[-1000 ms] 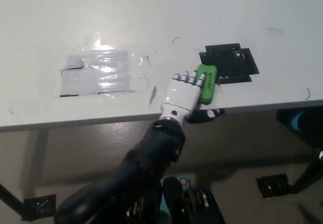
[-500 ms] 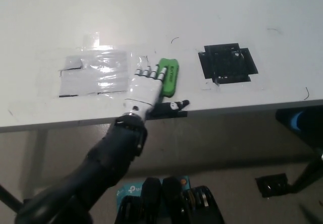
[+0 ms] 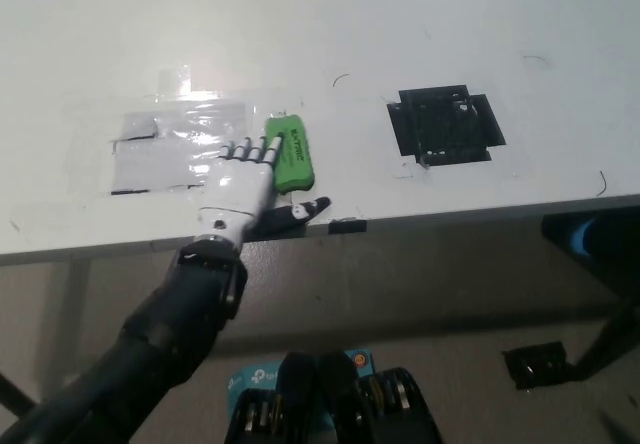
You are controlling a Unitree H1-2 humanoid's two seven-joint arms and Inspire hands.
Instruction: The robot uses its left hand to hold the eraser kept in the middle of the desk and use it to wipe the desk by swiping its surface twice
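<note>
The left hand (image 3: 238, 186) is open against the green eraser (image 3: 290, 150), fingers straight. It is pressing it flat on the white surface (image 3: 400, 34), presumably so it wipes.

eraser (image 3: 290, 151) on desk (image 3: 400, 34) near its front edge, left hand (image 3: 238, 191) on it, taped patch (image 3: 170, 149) just left, dark patch (image 3: 445, 124) well right

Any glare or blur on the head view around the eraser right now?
Head view: glare flares off the clear shiny tape patch left of the green rectangular eraser; eraser and white left robot hand look slightly soft, label unreadable; black square patch shows no glare.
</note>
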